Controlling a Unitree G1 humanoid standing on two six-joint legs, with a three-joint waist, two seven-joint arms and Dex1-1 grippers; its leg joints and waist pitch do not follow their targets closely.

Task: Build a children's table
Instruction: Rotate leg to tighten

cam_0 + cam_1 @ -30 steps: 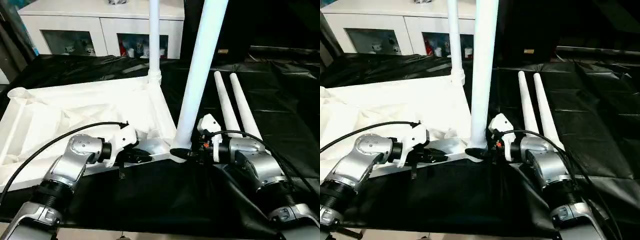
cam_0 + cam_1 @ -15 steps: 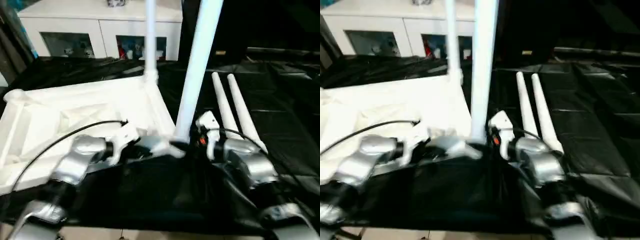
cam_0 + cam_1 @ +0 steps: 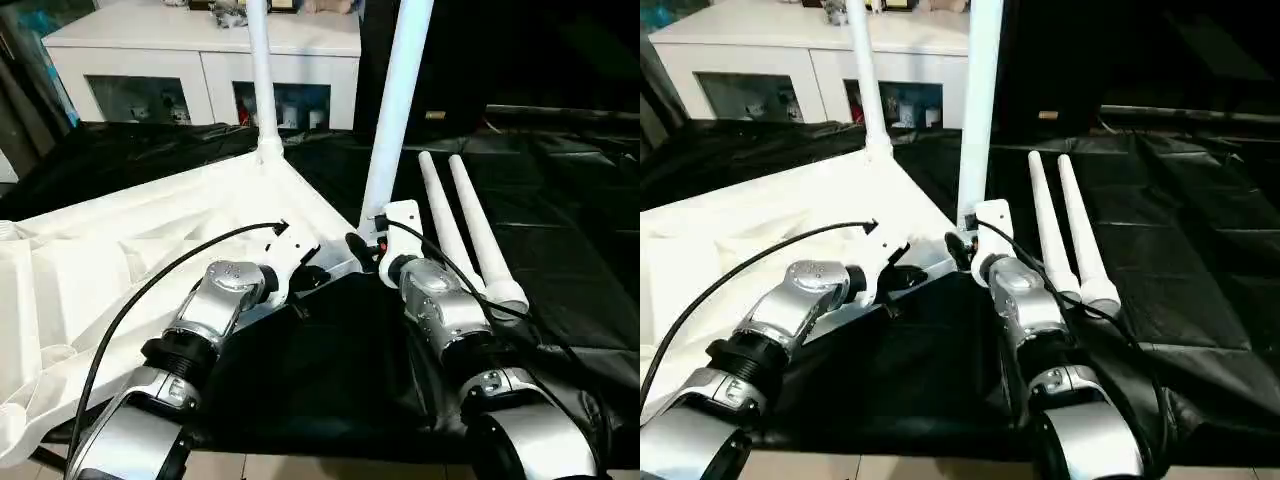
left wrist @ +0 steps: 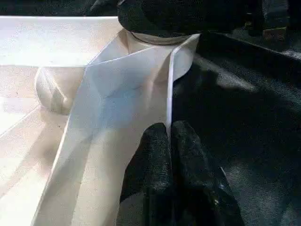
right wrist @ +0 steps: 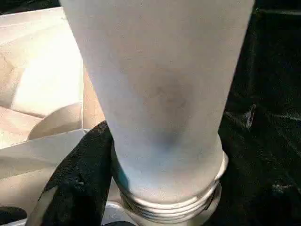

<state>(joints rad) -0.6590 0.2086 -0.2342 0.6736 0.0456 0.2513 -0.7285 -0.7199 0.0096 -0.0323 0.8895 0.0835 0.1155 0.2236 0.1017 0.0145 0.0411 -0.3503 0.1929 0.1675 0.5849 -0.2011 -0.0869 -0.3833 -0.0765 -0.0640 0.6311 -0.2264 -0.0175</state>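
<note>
White plastic covers the left half of the black-sheeted desk [image 3: 560, 260]: the tabletop [image 3: 120, 260] lies upside down, ribbed underside up, with one rounded corner socket pointing toward the robot between its two forearms. Two tapered legs already stand upright in it, a far leg [image 3: 257, 70] rising from the far corner and a near leg [image 3: 395, 110] planted in the near corner socket. Two spare legs [image 3: 470, 235] lie side by side on the black sheet just to the right of that corner, a narrow gap between them along their length. On the left, the left gripper [image 4: 170, 141] has its black fingers pressed together, pinching the thin upright edge of the tabletop rim just short of the near corner. On the right, the right gripper [image 3: 362, 243] sits at the foot of the near leg with its fingers spread wide around the base, one black finger [image 5: 82, 179] lying against the leg's ridged collar; whether it truly squeezes the leg I cannot tell. Behind the desk stands a white cabinet [image 3: 200, 60] with glass doors.
</note>
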